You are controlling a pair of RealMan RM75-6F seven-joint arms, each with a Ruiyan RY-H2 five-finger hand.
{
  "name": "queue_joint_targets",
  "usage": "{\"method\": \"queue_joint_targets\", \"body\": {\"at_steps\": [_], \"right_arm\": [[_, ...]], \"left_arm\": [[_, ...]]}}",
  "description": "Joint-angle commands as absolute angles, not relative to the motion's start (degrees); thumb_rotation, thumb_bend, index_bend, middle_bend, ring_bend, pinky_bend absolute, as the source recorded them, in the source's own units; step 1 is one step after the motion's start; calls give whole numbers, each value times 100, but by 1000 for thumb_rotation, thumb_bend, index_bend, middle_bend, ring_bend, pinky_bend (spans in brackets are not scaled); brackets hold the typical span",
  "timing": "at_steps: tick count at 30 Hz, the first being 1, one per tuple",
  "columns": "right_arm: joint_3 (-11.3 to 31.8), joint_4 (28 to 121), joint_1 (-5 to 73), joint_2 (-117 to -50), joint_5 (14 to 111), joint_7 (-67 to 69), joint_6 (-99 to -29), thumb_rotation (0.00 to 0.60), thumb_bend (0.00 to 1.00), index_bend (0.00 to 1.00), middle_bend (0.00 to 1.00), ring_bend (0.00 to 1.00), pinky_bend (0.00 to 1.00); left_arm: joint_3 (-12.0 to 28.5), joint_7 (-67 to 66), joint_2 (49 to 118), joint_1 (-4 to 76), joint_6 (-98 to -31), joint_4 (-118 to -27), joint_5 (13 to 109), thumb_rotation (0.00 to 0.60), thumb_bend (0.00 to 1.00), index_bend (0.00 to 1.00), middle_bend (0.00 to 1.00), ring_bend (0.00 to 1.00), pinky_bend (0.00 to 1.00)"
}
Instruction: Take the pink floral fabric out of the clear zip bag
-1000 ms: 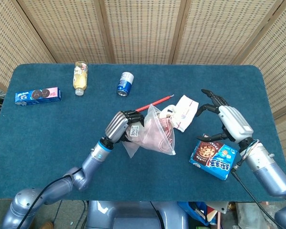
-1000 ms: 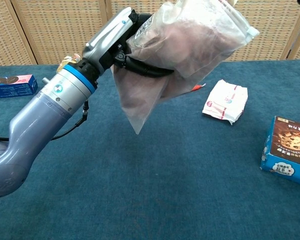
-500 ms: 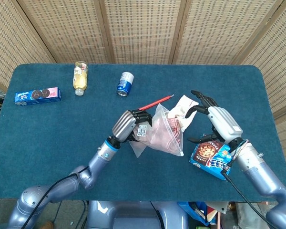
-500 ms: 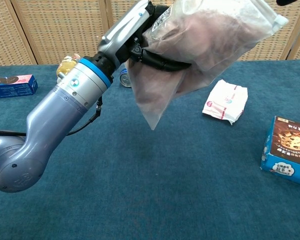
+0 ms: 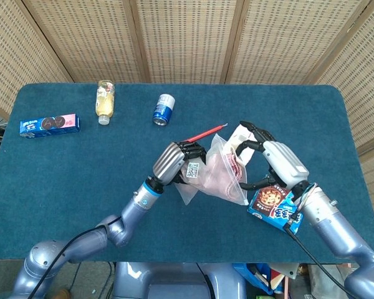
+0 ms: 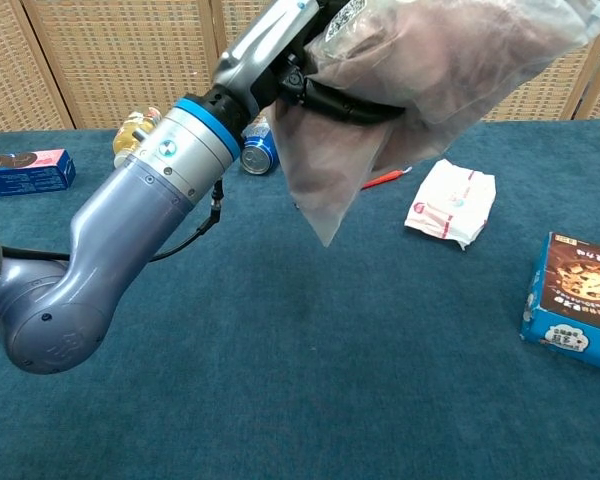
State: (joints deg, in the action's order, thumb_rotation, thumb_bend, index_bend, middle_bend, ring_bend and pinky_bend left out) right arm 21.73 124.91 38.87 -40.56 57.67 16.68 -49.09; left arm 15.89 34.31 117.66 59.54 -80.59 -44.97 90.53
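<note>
The left hand grips the clear zip bag, holding it above the blue surface with the pink floral fabric inside. At the bag's mouth, the right hand hovers with fingers spread, holding nothing.

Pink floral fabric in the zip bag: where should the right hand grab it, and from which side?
Grip the bunched pink floral fabric showing at the mouth of the clear zip bag. The left hand holds the bag off the table with its mouth facing the right hand, so reaching in from that side looks best.
</note>
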Motion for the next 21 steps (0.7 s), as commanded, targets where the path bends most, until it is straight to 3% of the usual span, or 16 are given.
{"method": "queue_joint_targets", "body": {"at_steps": [1, 11, 21], "right_arm": [[2176, 12500, 3903, -4045, 5725, 1643, -4899, 600, 0, 418, 0, 0, 0], [2228, 12586, 3962, -3960, 5570, 1634, -4812, 600, 0, 417, 0, 0, 0], [2250, 12576, 3944, -3961, 5772, 1759, -4718, 600, 0, 259, 0, 0, 0]], "left_arm": [[1597, 3416, 11753, 5955, -8073, -4509, 9039, 600, 188, 618, 571, 476, 556], [1611, 3423, 11764, 5967, -8097, -4511, 8981, 600, 188, 618, 571, 476, 556], [1620, 3419, 11777, 5994, -8109, -4504, 8958, 600, 188, 618, 571, 476, 556]]}}
